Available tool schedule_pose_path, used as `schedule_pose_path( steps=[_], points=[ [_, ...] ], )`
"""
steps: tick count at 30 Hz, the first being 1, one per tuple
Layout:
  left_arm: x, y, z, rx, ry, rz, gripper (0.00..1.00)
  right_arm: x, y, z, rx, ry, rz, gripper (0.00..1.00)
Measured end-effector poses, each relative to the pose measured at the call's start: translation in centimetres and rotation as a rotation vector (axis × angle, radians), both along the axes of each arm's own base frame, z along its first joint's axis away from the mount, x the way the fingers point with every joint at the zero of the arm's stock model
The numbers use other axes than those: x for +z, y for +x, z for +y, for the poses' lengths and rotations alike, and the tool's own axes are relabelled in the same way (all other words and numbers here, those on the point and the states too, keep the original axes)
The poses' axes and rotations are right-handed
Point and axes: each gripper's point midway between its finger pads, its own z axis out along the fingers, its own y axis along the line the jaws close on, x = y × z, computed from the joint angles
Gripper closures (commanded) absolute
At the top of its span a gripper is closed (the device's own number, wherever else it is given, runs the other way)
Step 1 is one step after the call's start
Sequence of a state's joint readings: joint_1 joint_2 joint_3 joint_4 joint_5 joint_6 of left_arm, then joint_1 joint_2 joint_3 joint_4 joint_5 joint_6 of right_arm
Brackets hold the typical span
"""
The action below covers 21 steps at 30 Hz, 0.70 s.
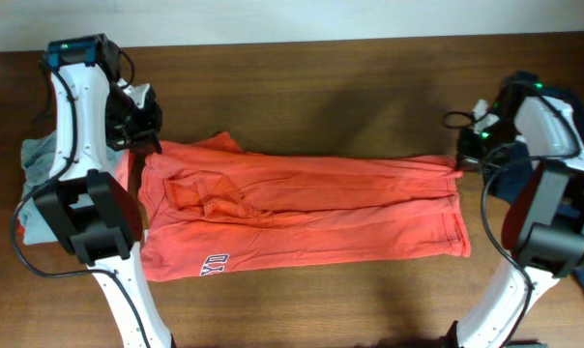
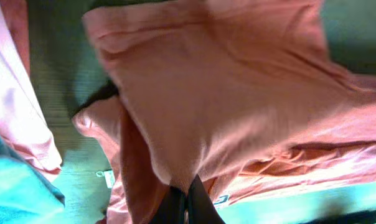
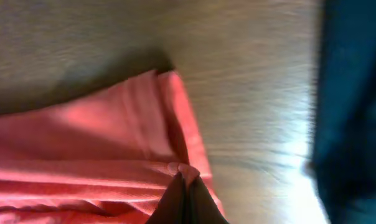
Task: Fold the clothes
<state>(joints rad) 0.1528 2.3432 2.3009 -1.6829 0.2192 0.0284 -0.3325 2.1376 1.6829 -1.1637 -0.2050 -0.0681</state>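
Spread lengthwise across the middle of the brown surface (image 1: 302,92): orange-red T-shirt (image 1: 302,208), folded into a long band, wrinkled, with white-and-navy lettering (image 1: 215,262) showing at the near-left corner of the cloth. One end toward the left edge of the surface, the other toward the right edge.

Left claw (image 1: 145,145) at the far-left corner of the shirt, closed tight on the orange-red cloth. In the left wrist view, dark fingertips (image 2: 175,208) pressed together, with a lifted fold of the cloth between them.

Right claw (image 1: 463,166) at the far-right corner of the shirt, also closed. In the right wrist view, fingertips (image 3: 175,202) pinched on the hem corner.

By the left edge, a light grey T-shirt (image 1: 41,159) in a heap, partly under the left arm, with a second orange T-shirt (image 2: 17,106) just beside it. By the right edge, a navy T-shirt (image 1: 524,174), near the right claw; touching the orange-red one or not, impossible to tell.
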Motion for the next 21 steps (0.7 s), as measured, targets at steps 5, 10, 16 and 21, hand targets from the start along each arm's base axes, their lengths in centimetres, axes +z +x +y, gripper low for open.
schedule_pose_path(
  steps=[5,10,16,21],
  points=[
    [-2.4,-2.5,-0.3,0.002,-0.014,0.124,1.0,0.1,-0.8,-1.7,-0.036,-0.02,0.015,0.96],
    [-3.5,-3.9,-0.5,0.001,-0.02,0.187,1.0,0.1,-1.4,-1.6,-0.036,-0.018,0.043,0.96],
    [-3.8,-4.3,-0.6,0.002,-0.024,0.205,1.0,0.3,-2.9,-1.1,-0.035,0.004,0.104,0.96],
    [-4.0,-4.6,-0.5,0.0,-0.022,0.218,0.99,0.4,-3.8,-0.7,-0.035,0.019,0.141,0.95]
  ],
)
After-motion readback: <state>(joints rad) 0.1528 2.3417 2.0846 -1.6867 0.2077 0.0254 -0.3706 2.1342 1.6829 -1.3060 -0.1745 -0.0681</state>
